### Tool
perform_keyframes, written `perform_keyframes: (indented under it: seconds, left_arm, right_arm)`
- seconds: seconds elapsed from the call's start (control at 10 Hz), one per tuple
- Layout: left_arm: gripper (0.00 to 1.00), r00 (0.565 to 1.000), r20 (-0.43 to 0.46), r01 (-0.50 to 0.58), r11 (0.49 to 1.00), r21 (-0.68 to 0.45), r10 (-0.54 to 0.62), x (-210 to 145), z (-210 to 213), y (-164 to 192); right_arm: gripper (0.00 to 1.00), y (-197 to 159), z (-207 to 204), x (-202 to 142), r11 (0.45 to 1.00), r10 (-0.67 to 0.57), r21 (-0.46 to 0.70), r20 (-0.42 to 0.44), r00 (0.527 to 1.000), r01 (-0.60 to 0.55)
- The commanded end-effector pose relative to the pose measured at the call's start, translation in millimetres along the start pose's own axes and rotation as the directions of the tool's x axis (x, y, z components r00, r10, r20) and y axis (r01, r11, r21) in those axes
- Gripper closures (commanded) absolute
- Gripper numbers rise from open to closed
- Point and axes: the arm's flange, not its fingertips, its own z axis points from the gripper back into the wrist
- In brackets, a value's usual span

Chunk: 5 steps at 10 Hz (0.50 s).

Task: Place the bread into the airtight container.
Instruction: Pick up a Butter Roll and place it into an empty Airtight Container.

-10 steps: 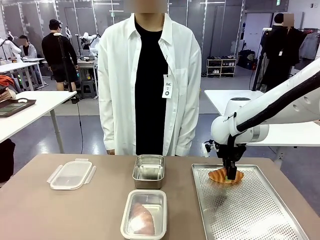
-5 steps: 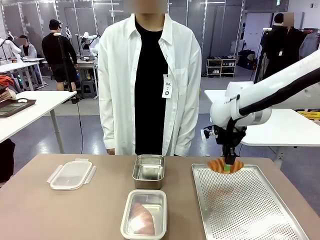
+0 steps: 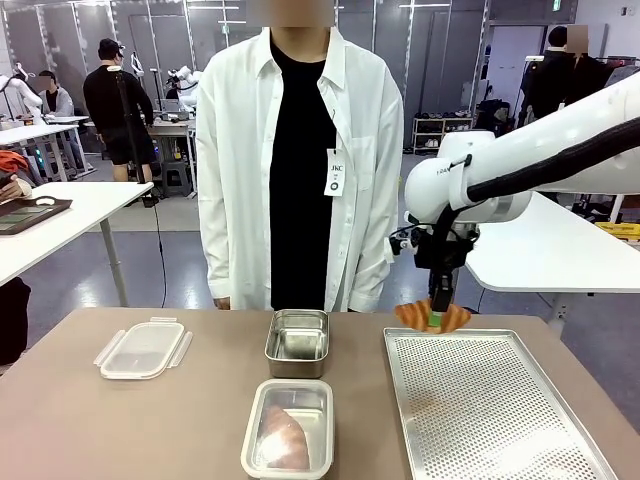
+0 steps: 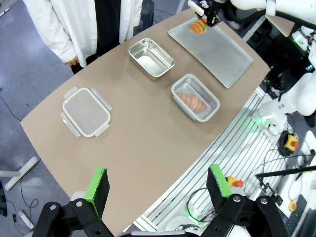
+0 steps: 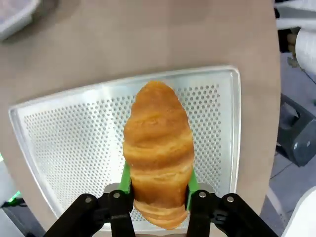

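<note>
The croissant (image 3: 432, 317) hung in the air just above the far left corner of the perforated tray (image 3: 500, 420), clear of its surface, pinched across its lower half between the green pads of the right gripper (image 3: 437, 318), whose fingers were closed firmly on it; in the right wrist view the pastry (image 5: 158, 143) stood lengthwise out from the jaws with the tray (image 5: 64, 143) beneath it. By the look of it the pick-up was done and the carry was in hand. To the left of the tray an empty steel container (image 3: 296, 367) sat mid-table, and nearer the robot a clear container (image 3: 289, 385) lay closed with a second croissant (image 3: 284, 440) inside; a latched lid (image 3: 143, 349) rested well apart at the left of the table (image 3: 150, 420). The steel container seemed the likely airtight one, so the next move probably called for travel left, a lowering into it, and a gentle release so nothing got crushed. The left gripper (image 4: 158, 185) hovered high over the table's near edge, fingers spread wide and empty. A person (image 3: 298, 150) stood at the far side, hands down.
</note>
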Motion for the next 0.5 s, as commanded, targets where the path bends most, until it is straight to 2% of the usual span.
perform_keyframes:
  seconds: [0.0,0.4]
  left_arm:
    - [0.0,1.0,0.006,0.016,1.0,-0.009,-0.016,0.3,0.9,-1.0]
    - [0.0,1.0,0.006,0.016,1.0,-0.009,-0.016,0.3,0.9,-1.0]
  right_arm:
    - [0.54,12.2,5.3,44.9,0.999,-0.035,0.003,0.058,0.998,0.035]
    - [0.54,47.2,4.7,152.6,0.999,0.024,0.025,0.077,0.997,-0.026]
